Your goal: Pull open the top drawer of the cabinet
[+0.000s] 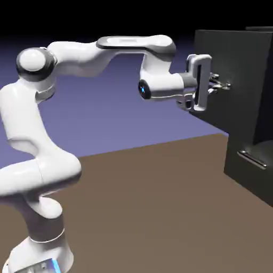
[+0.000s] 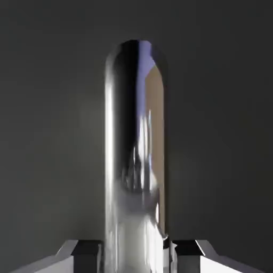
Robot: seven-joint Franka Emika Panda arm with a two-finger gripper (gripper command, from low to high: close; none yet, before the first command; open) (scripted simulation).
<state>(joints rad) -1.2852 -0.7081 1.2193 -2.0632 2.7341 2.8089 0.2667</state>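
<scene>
Blue-violet backdrop behind, brown bench [image 1: 149, 186] below, bare across its middle.

Nearest in the exterior view, at lower left: white base of the Franka arm [image 1: 40, 176], planted on the bench with a small lit blue panel at its foot. Rising from there in a bulging S-curve to a rounded shoulder at upper left, then running level and rightward as a long upper link, folding down at the wrist past a round blue-lit joint cap. Hand turned level, pointing right toward the cabinet.

Gripper [image 1: 220, 83] at the top drawer's front, fingers clenched on the silver bar handle [image 1: 224, 84]. In the hand view: handle [image 2: 136, 160] filling the centre as a broad polished cylinder with a rounded end, running up from between the two grey fingertips [image 2: 80, 255], both pressed close against its sides; backdrop and bench colours mirrored in its shine.

Farther right: cabinet [image 1: 245, 160], tall, near-black, boxy. Top drawer [image 1: 229, 64] uppermost in the stack, its front standing out toward the arm from the cabinet body, proud of the lower drawer. Lower drawer's handle [image 1: 251, 159] a thin silver bar, well below the hand and untouched.

No brands, labels or legible writing anywhere.
</scene>
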